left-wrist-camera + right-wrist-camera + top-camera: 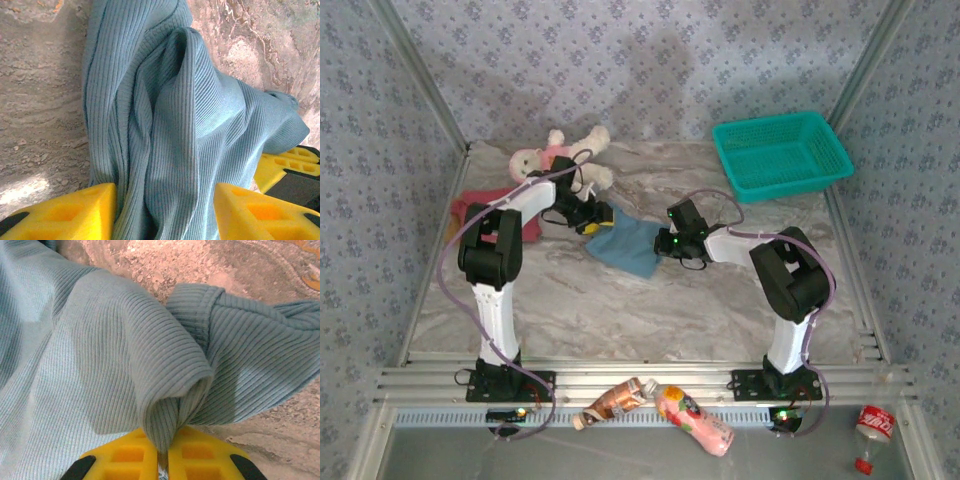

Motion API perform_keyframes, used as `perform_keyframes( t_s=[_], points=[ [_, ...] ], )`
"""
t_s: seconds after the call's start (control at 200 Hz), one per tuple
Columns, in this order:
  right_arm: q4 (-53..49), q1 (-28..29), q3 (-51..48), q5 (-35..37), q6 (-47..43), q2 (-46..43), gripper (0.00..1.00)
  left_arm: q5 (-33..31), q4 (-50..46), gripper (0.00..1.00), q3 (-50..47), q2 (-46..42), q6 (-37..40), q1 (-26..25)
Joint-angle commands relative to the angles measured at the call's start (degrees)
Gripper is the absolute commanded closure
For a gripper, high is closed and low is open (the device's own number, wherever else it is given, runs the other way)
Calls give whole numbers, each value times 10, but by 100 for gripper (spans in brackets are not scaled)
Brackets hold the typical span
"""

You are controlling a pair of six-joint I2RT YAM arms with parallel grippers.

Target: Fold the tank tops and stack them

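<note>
Both arms same build, we note. Left arm (496,300) & right arm (786,345): white lower links, black rounded joint housings.

Thin lilac cables (441,270) loop alongside each arm, base to wrist.

Black base plates (510,384), wide rectangles; small green LEDs (521,412) lit just below them. We also see a green wrist LED (674,241) on the right arm.

Left gripper (162,212) & right gripper (162,460): fingers (65,212) bright yellow plastic, wedge-shaped, w/ rectangular recesses moulded in, black parts behind.

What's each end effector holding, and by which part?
Right end effector pinches a bunched fold of the blue tank top. Left end effector stands open astride it, gripping nothing.
</note>
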Motion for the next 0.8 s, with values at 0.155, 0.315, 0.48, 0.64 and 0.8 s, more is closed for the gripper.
perform_keyframes(
  t_s=[0.155, 0.315, 0.48, 0.64, 0.8],
  points=[
    [1, 2, -12, -11, -10, -5, 89, -11, -47, 46, 25, 25, 35, -37],
    [1, 2, -18, -11, -9, -12, 90, -53, -83, 52, 50, 52, 58, -46],
    [3, 2, -16, -15, -10, -14, 90, -90, -117, 87, 77, 57, 67, -42],
    [12, 4, 1, -37, -9, 0, 89, -98, -136, 93, 78, 18, 67, -17],
    [37, 21, 35, -66, -9, 34, 89, -108, -169, 97, 76, -25, 86, 8]
  ],
)
